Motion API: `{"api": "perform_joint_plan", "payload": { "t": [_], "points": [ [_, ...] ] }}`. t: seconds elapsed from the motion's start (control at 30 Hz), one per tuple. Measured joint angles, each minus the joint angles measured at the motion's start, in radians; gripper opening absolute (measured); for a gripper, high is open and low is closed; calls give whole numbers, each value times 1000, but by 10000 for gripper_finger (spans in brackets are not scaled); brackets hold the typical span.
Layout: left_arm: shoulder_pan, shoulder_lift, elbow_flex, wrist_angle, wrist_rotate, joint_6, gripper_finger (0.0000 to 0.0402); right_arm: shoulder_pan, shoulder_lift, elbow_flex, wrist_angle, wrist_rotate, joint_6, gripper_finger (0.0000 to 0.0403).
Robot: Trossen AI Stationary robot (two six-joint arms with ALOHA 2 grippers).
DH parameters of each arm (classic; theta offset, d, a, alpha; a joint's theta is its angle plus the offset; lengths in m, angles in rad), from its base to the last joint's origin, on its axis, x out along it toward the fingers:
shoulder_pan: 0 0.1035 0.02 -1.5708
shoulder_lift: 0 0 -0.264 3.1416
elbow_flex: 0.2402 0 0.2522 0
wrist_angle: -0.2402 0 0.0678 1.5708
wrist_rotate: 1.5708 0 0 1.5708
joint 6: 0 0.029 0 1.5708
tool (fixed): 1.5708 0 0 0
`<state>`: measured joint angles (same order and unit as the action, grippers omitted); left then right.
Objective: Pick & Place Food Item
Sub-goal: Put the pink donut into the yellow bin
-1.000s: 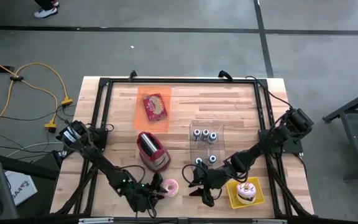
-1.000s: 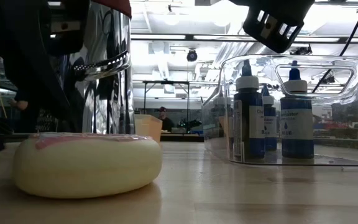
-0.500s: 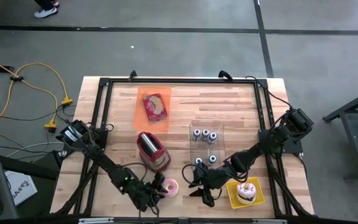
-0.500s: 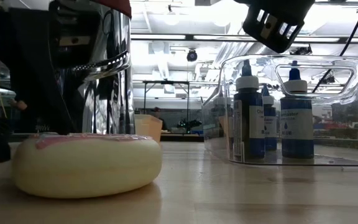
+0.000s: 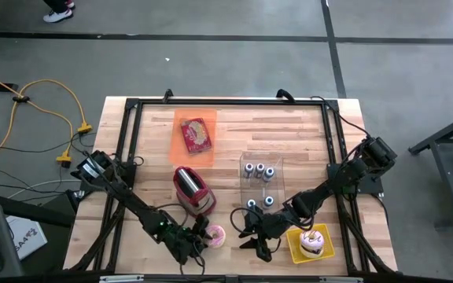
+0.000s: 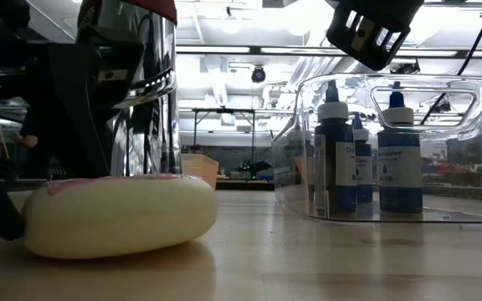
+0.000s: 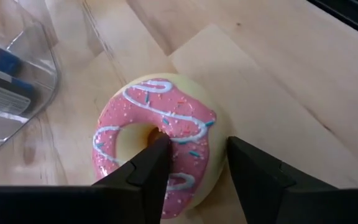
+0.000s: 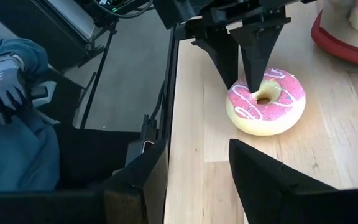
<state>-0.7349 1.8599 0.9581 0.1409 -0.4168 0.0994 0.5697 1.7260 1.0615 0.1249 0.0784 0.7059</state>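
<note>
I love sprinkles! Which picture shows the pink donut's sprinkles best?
The left wrist view: the donut fills the picture, so its pink icing, white swirls and sprinkles are plain. The right wrist view shows it whole but farther off. The low view shows only its pale side. The high view shows just a small pink spot beside the toaster.

The left gripper has pushed in on the doughnut over the last second, its fingers now straddling one side of the ring, one in the hole. The doughnut, flat a moment ago, now sits tipped up off the desk at the edge away from the gripper.
</note>
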Motion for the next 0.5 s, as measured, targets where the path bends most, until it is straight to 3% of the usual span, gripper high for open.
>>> {"api": "perform_joint_plan", "payload": {
  "t": [0.5],
  "points": [
    [28, 0, 1, -26, 37, -91, 154, 1, 0, 0, 0, 0, 1, 155]
  ]
}}
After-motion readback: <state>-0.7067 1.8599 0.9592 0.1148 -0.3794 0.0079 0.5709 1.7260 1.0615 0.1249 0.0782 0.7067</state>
